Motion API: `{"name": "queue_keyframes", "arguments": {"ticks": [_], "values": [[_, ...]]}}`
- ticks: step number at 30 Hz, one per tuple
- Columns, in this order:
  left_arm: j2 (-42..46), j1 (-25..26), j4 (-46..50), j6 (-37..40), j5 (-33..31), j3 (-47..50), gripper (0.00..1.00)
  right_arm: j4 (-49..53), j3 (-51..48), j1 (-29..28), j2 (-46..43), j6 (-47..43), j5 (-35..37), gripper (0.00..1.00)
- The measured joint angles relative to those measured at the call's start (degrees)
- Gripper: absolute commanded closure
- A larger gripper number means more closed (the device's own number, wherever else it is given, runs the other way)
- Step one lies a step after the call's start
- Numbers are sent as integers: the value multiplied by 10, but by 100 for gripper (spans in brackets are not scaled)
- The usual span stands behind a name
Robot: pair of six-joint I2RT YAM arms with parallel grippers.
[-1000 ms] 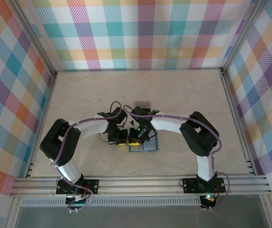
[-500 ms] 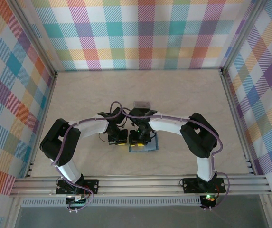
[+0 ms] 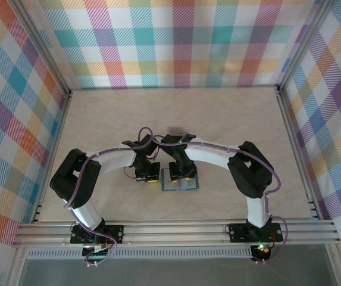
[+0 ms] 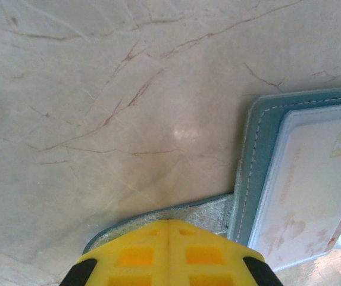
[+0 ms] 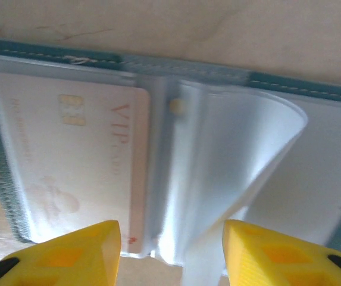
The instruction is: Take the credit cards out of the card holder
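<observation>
The teal card holder lies open on the table between the arms. My left gripper is shut, and its tips rest on the holder's fuzzy-lined snap flap at the left edge of the card holder. My right gripper hovers open over the card holder, and a clear plastic sleeve stands up between its fingers. A pale credit card marked VIP with a chip sits in the left pocket. The same card is at the right of the left wrist view. Another greyish card lies loose on the table behind the grippers.
Both arms curve in from the sides and meet over the table's near middle. Checked walls and metal frame posts close the table in. The bare marble-patterned tabletop stretches behind and beside the grippers.
My right gripper has opened and shifted slightly right over the holder, baring its left panel. The left gripper has stayed put, shut.
</observation>
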State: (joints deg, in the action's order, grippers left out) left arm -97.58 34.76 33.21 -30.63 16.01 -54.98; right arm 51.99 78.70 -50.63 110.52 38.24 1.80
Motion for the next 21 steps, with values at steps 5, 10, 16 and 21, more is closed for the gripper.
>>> {"name": "queue_keyframes", "arguments": {"ticks": [5, 10, 16, 21], "values": [[0, 0, 0, 0, 0, 0, 100, 31, 2, 0, 0, -1, 37, 49], [0, 0, 0, 0, 0, 0, 100, 47, 1, 1, -1, -1, 65, 49], [0, 0, 3, 1, 0, -3, 100, 45, -31, 15, -21, -1, 77, 50], [-1, 0, 9, 2, 0, -7, 100, 42, -55, 26, -38, -1, 77, 54]]}}
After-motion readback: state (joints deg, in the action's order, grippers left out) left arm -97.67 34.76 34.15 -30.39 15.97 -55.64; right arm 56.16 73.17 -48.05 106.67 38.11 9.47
